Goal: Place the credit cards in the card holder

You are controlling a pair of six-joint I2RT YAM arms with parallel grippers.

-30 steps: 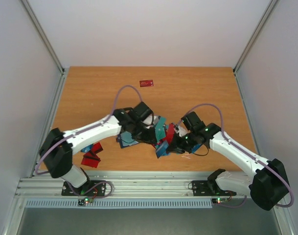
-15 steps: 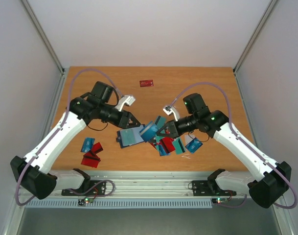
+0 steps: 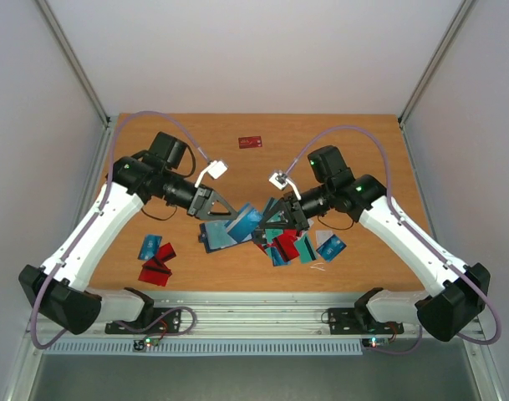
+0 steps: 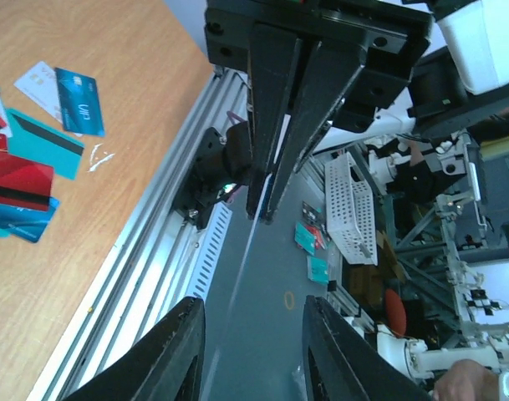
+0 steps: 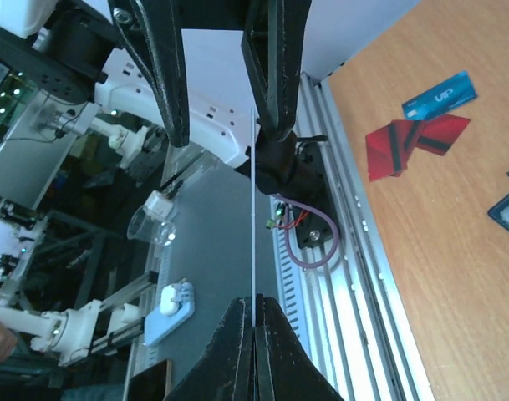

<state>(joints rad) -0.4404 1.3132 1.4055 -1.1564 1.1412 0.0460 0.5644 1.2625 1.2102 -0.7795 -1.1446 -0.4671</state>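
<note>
Wooden tabletop (image 3: pixel 354 150), closed in by white walls (image 3: pixel 254 58) at the back and both sides. Both arms reach in from the near edge, and their claws face each other tip to tip above the middle of the board.

Right gripper (image 5: pixel 252 305): clenched on one held card (image 5: pixel 252 209), gripped by its near end. From the wrist view the card shows edge-on, as a thin pale line running straight out from the fingertips toward the opposite claw.

Left gripper (image 4: pixel 254 305): fingers parted, the far end of the right gripper's card between them. Straight ahead of it stand the right claw's closed fingers.

Card holder (image 3: pixel 219 236): flat on the table, under and slightly nearward of the left claw's tips, grey-blue inside facing up. A blue card (image 3: pixel 247 221) overlaps its edge on the side toward the right claw.

Remaining cards:
- A loose pile (image 3: pixel 289 246) of red, teal and blue cards lies under the right claw and nearward of it.
- A small group (image 3: pixel 156 266), one blue and the rest red, lies well behind the left claw, beside that arm's forearm.
- A single red card (image 3: pixel 251 142) lies well beyond both claws, near the back wall.
</note>
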